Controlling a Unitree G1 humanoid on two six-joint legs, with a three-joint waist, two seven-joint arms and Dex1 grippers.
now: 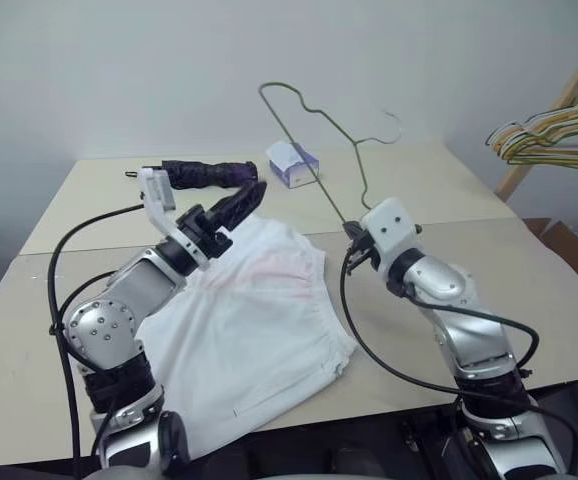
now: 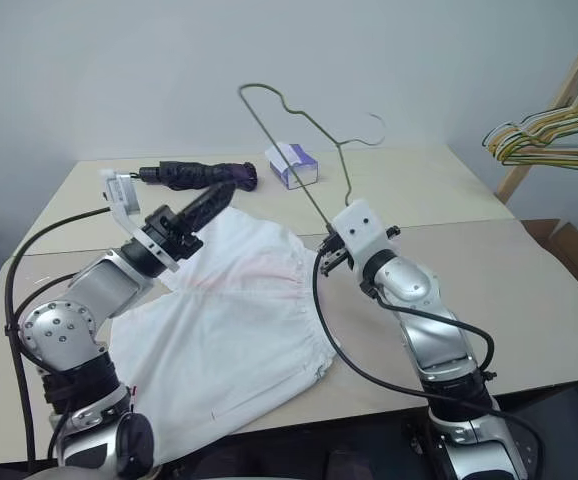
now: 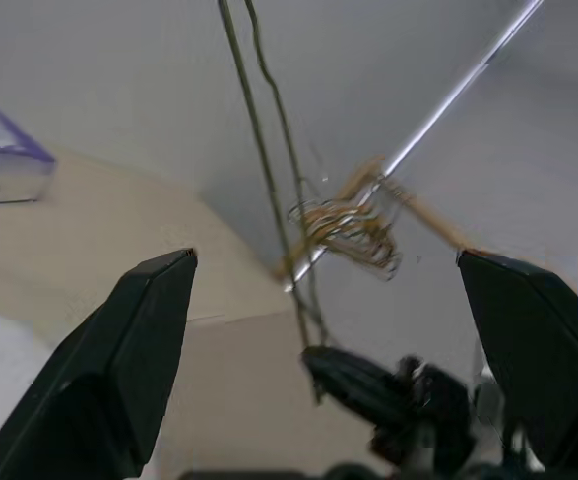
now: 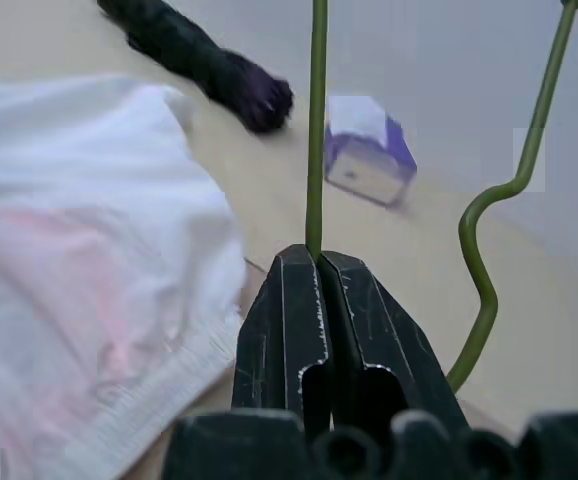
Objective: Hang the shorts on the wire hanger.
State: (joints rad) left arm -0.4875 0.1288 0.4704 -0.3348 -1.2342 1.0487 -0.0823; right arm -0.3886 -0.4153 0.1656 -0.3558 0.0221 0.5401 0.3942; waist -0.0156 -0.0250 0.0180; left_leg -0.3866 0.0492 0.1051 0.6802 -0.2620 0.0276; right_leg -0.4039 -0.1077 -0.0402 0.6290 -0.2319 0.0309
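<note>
The white shorts (image 1: 259, 320) lie spread flat on the table (image 1: 449, 190), waistband towards the right. The thin wire hanger (image 1: 314, 165) stands tilted in the air above the table, its hook high on the right. My right gripper (image 4: 314, 255) is shut on one of the hanger's straight wires, beside the right edge of the shorts. My left gripper (image 3: 324, 257) is open and raised over the shorts, pointing towards the hanger (image 3: 259, 150), whose wires show between its two spread fingers. Nothing is between those fingers.
A small white-and-purple tissue box (image 1: 292, 162) and a dark folded umbrella (image 1: 204, 173) lie at the back of the table. A bunch of coloured hangers (image 1: 559, 125) hangs on a wooden rack at the far right, beyond the table's edge.
</note>
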